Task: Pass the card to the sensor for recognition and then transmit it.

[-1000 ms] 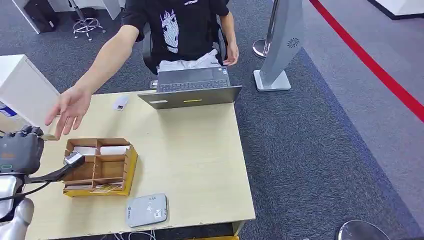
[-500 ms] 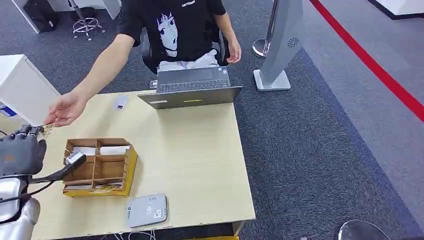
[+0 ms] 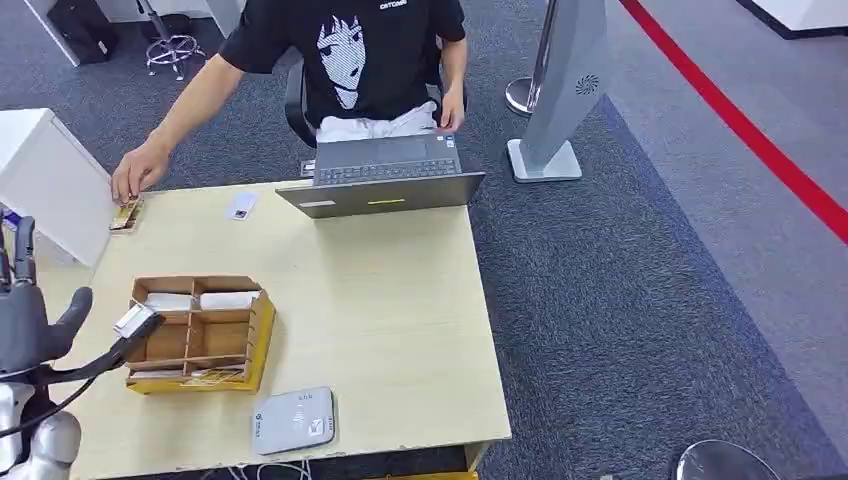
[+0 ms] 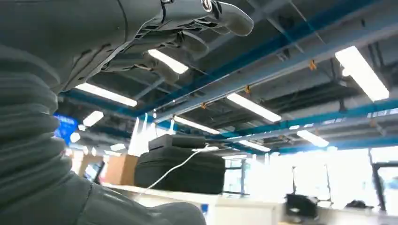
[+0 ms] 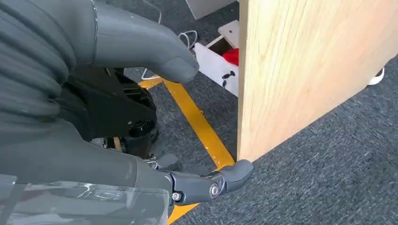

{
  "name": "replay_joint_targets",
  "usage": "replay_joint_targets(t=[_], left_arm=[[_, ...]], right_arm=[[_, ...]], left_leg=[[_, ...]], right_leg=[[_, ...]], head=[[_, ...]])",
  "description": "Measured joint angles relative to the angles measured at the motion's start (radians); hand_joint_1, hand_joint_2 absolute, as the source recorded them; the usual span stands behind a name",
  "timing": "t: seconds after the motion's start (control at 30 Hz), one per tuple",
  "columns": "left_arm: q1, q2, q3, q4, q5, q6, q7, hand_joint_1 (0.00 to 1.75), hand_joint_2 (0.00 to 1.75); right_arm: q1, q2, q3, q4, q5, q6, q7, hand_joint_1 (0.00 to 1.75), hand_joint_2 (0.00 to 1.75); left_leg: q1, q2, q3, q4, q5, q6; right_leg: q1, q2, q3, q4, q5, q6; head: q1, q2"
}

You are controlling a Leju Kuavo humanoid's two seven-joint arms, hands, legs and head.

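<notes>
left hand [image 3: 25, 320] empty, off table [image 3: 400, 300] edge

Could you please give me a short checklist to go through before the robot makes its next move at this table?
1. Left hand free of the card: ok, fingers spread, nothing held.
2. Small tan card handed over: ok, it lies at the light wooden table's far corner under the person's hand.
3. Grey flat card sensor unobstructed: ok, at the near edge.
4. Brown cardboard divider box stocked: ok, white items in its far compartments.
5. Right hand free: ok, hanging beside the table's side, holding nothing.
6. Sensor recognised the card: cannot tell.
</notes>
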Motion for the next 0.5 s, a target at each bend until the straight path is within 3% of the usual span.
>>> replay_joint_targets(t=[0.1,0.13,0.27,0.43,0.5], left_arm=[[0.092,-0.058,0.01,-0.163,0.28,0.034,-0.146,0.0,1.75],[0.126,-0.084,0.012,-0.218,0.33,0.038,-0.175,0.0,1.75],[0.202,-0.133,0.017,-0.345,0.353,0.038,-0.198,0.0,1.75],[0.226,-0.16,0.031,-0.405,0.365,0.032,-0.206,0.0,1.75],[0.238,-0.174,0.034,-0.424,0.486,-0.007,-0.256,0.0,1.75]], right_arm=[[0.008,0.001,-0.009,0.0,0.0,0.002,-0.015,0.0,1.75],[0.012,0.001,-0.015,0.0,0.0,0.006,-0.016,0.0,1.75],[0.019,0.001,-0.025,0.0,0.0,0.008,-0.017,0.0,1.75],[0.02,0.001,-0.028,0.0,0.0,0.008,-0.017,0.0,1.75],[0.02,0.001,-0.04,0.0,0.0,0.008,-0.025,0.0,1.75]], left_leg=[[0.0,0.001,0.0,0.0,-0.001,0.001],[0.0,0.001,0.0,0.0,-0.002,0.002],[0.0,0.0,-0.001,0.0,-0.002,0.002],[0.0,0.0,-0.001,0.0,-0.002,0.002],[0.0,0.0,-0.001,0.0,-0.001,0.002]], right_leg=[[0.0,0.001,0.0,0.0,0.0,0.0],[0.0,0.0,0.0,-0.001,-0.001,0.001],[0.0,0.0,-0.001,-0.001,-0.001,0.001],[0.0,0.0,0.0,-0.001,-0.001,0.001],[0.0,0.0,0.0,0.0,-0.001,0.001]], head=[[0.0,0.0],[0.0,0.0],[0.0,0.0],[-0.001,0.0],[0.0,0.0]])
